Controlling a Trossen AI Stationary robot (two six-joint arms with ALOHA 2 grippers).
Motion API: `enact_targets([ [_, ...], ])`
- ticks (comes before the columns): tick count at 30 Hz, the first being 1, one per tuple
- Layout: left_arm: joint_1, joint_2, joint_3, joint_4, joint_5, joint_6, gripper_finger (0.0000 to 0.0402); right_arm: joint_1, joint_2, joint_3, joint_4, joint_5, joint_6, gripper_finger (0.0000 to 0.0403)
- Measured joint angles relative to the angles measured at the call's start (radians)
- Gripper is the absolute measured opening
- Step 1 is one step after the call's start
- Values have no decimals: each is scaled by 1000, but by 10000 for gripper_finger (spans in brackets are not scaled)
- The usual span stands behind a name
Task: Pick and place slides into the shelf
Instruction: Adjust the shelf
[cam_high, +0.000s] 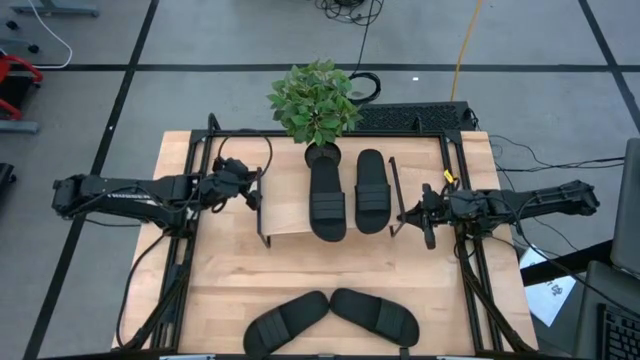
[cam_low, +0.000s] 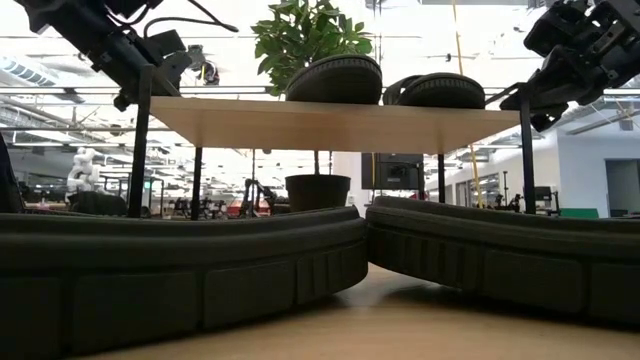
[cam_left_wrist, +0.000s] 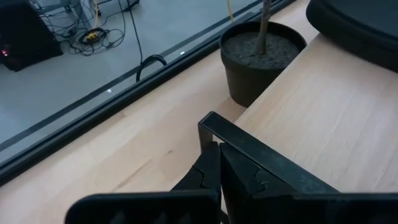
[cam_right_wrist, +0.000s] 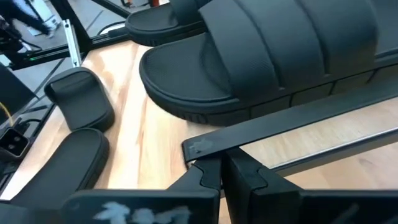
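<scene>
Wooden tabletop (cam_high: 230, 280) — grey tiled floor (cam_high: 180, 40)

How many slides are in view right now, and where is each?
4. Two slides lie side by side on the shelf: and. Two more sit at the table's near edge: and.

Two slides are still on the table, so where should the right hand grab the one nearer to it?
Probably the broad strap of the right slide, from above: it lies flat, sole down, and the raised strap gives the fingers two sides to pinch.
</scene>
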Motion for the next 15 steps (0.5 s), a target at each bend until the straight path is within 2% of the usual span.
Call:
enact_targets([
  [5,9,0,0,5,12,8,0,0,3,0,3,-6,-14,0],
  [15,26,0,0,15,40,22,0,0,3,0,4,-103,-19,0],
])
